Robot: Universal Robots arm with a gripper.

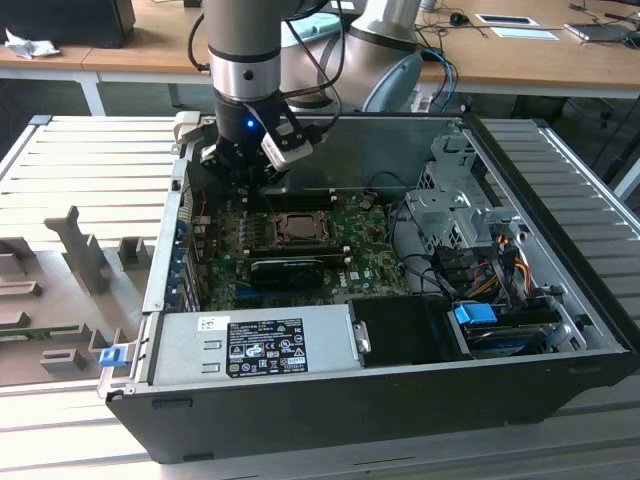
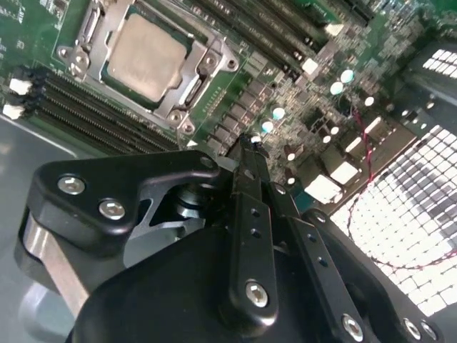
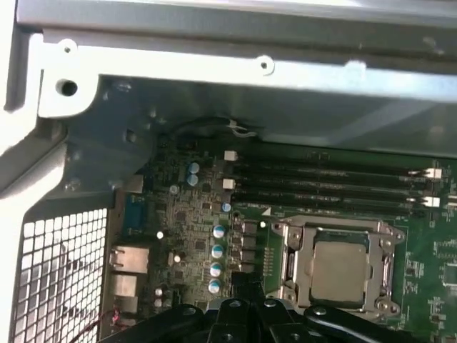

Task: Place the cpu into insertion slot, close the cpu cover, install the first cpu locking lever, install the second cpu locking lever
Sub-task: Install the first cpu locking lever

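gripper (image 2: 248, 145) close over the board, cpu (image 2: 146, 57) seated in the insertion slot (image 2: 78, 61).
jaws look pressed together with nothing between them, hovering at the far end of the case toward the exterior view's left; the cpu lies just beside, with the cpu cover (image 3: 334, 230) apparently down around it. i judge the chip light, stiff and fragile, best held by its edges. the near-side power supply label (image 1: 265, 345) is too small for me to read.

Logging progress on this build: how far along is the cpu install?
Done: the cpu sits in the insertion slot with the cpu cover down over it. In hand: nothing; the gripper is shut beside the socket. Left: the levers, which I cannot tell are latched.
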